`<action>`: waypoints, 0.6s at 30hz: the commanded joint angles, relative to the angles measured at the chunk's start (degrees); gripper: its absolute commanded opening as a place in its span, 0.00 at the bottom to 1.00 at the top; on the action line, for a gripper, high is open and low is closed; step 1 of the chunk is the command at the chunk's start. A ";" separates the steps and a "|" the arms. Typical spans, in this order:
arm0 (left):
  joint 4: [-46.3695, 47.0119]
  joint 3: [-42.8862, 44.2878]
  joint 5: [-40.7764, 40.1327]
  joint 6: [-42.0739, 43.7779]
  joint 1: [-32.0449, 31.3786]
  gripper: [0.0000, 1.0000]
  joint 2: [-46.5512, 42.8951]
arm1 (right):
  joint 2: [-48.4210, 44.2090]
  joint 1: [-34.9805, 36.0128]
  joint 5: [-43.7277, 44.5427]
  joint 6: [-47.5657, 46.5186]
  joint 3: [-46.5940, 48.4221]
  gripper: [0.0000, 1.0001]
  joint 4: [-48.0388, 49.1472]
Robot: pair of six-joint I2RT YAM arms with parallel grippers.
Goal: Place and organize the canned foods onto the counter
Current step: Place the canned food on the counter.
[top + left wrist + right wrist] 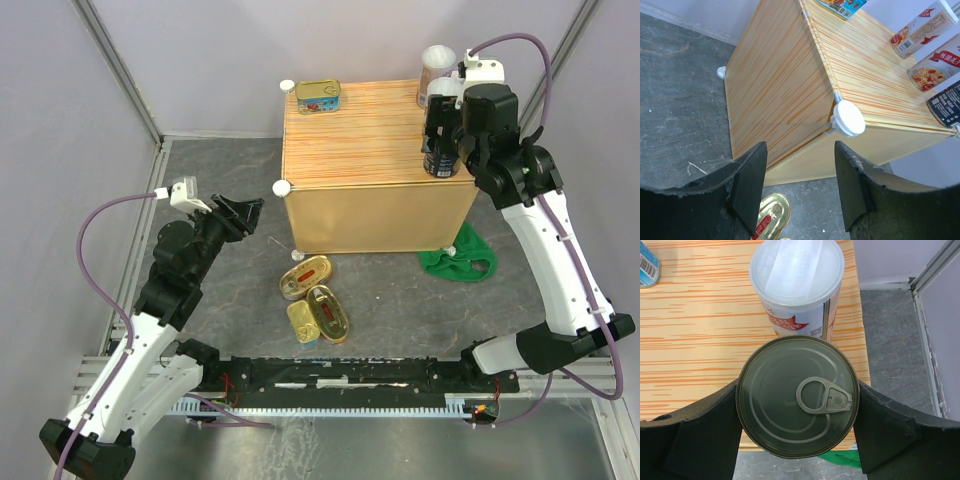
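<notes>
On the counter (360, 130), near right corner, right jaws pinch the dark can (797, 395) by its sides; judged stiff, heavy, slick. Left jaws spread.

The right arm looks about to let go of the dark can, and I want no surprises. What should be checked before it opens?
1. Right gripper clamps the dark can from both sides: ok.
2. Can's base seated on the counter: cannot tell, its lid hides the base.
3. Margin to the counter's front edge: not ok, I'd say; the can stands near the front right corner.
4. Gap to the white-lidded can behind: cannot tell.
5. Left gripper open, off the counter: ok.
6. Floor tins put up: not ok, three lie on the floor.
</notes>
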 commanded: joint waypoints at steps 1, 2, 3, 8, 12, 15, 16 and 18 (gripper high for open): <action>2.09 1.75 0.54 2.20 -0.09 0.63 -1.06 | -1.09 -0.20 0.37 0.43 4.34 0.69 3.17; 1.99 1.75 0.52 2.15 -0.14 0.64 -1.14 | -0.97 -0.23 0.04 0.43 4.40 0.74 3.06; 1.92 1.75 0.46 2.15 -0.16 0.63 -1.27 | -0.88 -0.23 -0.22 0.43 4.44 0.79 3.05; 1.56 1.83 0.18 2.11 -0.14 0.64 -1.76 | -0.77 -0.22 -0.81 0.69 4.95 0.87 2.76; 1.34 1.83 0.06 2.02 -0.17 0.66 -1.98 | -0.68 -0.22 -1.02 0.69 5.39 0.94 2.66; 1.12 1.83 0.00 1.93 -0.15 0.67 -2.15 | -0.65 -0.23 -1.02 0.69 5.79 0.96 2.29; 1.10 1.83 -0.02 1.89 -0.12 0.67 -2.27 | -0.66 -0.23 -1.02 0.74 5.91 0.96 2.32; 1.01 1.90 -0.21 1.89 -0.17 0.68 -2.53 | -0.96 -0.21 -0.95 0.70 6.07 0.97 2.28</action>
